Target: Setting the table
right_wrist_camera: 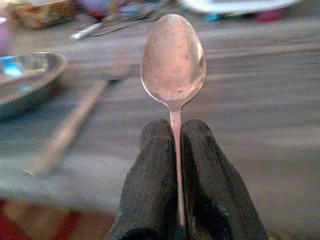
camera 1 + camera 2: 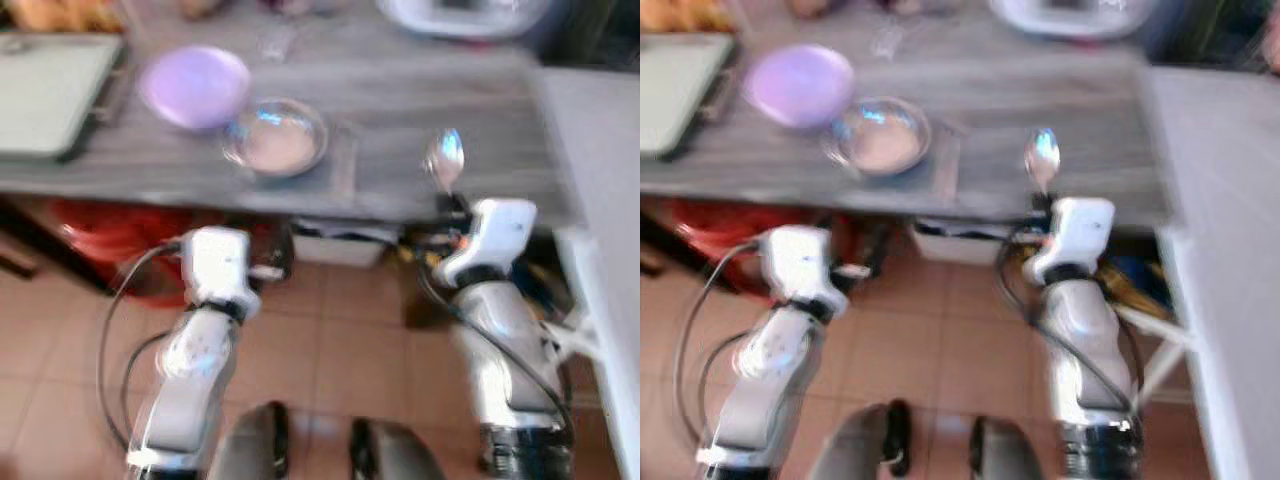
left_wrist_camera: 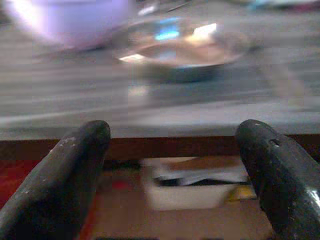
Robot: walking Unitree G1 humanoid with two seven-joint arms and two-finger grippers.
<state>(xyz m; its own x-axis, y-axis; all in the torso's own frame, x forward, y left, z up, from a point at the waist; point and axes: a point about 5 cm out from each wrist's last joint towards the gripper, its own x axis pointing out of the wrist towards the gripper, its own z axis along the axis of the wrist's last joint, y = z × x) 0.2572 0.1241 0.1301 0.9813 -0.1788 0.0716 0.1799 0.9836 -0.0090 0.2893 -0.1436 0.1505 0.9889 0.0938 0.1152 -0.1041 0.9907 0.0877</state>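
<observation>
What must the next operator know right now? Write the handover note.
Right gripper: shut on the spoon handle, bowl end up, held at the near edge of the grey table.
Left gripper: open, empty, below the table edge, facing the metal bowl.
On the table: metal bowl, with the purple bowl behind it to the left.
Done: spoon picked up.
Left: lay the spoon on the table, likely right of the metal bowl.

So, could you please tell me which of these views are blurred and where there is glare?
Both eye views are smeared throughout; left wrist view blurs the metal bowl, which carries bright glare, while the left pincer is sharp; right wrist view is sharpest, on the spoon in the right pincer, with a soft background.
</observation>
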